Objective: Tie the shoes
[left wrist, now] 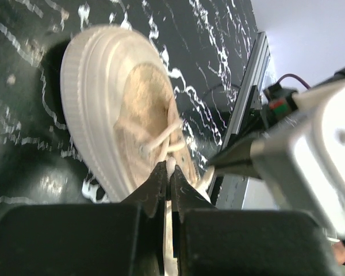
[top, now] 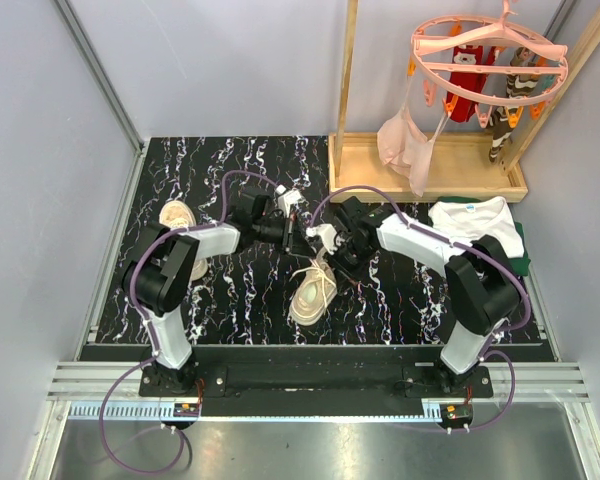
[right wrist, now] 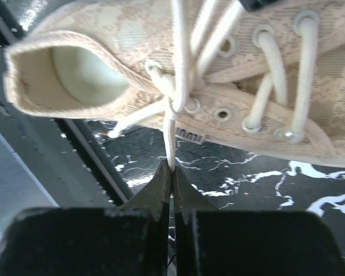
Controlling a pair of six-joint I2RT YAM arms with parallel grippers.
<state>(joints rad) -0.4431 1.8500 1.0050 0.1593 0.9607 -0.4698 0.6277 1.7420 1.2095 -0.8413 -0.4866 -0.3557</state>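
Observation:
One beige shoe (top: 310,290) lies mid-table with its white laces (top: 326,266) drawn up towards both grippers. My left gripper (top: 300,238) and right gripper (top: 328,250) meet just above it. In the left wrist view the gripper (left wrist: 171,167) is shut on a lace (left wrist: 165,131) of the shoe (left wrist: 121,109). In the right wrist view the gripper (right wrist: 172,168) is shut on a lace end (right wrist: 171,129) hanging from a crossing at the top eyelets of the shoe (right wrist: 230,69). The second shoe (top: 179,216) lies at the left, partly behind my left arm.
A wooden rack (top: 430,165) with a pink clip hanger (top: 488,52) and hung garments stands at the back right. A white shirt (top: 472,222) on a green cloth lies behind my right arm. A metal rail (top: 320,385) runs along the near edge.

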